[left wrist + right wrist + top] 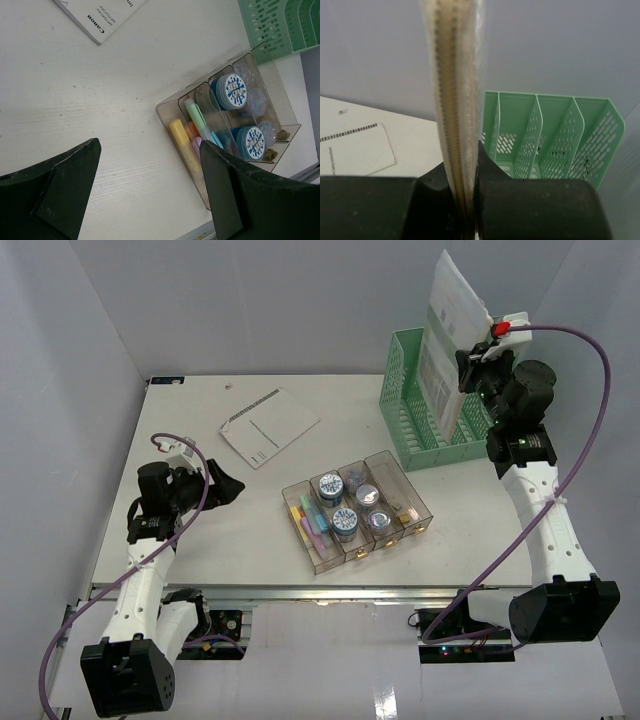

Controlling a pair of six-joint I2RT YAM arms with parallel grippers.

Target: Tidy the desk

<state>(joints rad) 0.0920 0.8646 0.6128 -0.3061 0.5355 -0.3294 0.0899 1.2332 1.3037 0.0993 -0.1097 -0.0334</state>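
One booklet (pixel 447 340) is pinched upright by the right hand (pixel 469 372) above the green rack (pixel 410 415) at the far right of the table (pixel 200 535), while the left hand (pixel 226 486) is spread above its left side.

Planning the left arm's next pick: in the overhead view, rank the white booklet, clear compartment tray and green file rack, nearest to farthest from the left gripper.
From the left gripper:
1. white booklet, lying flat just beyond it.
2. clear compartment tray, to its right, in the middle.
3. green file rack, at the far right corner.
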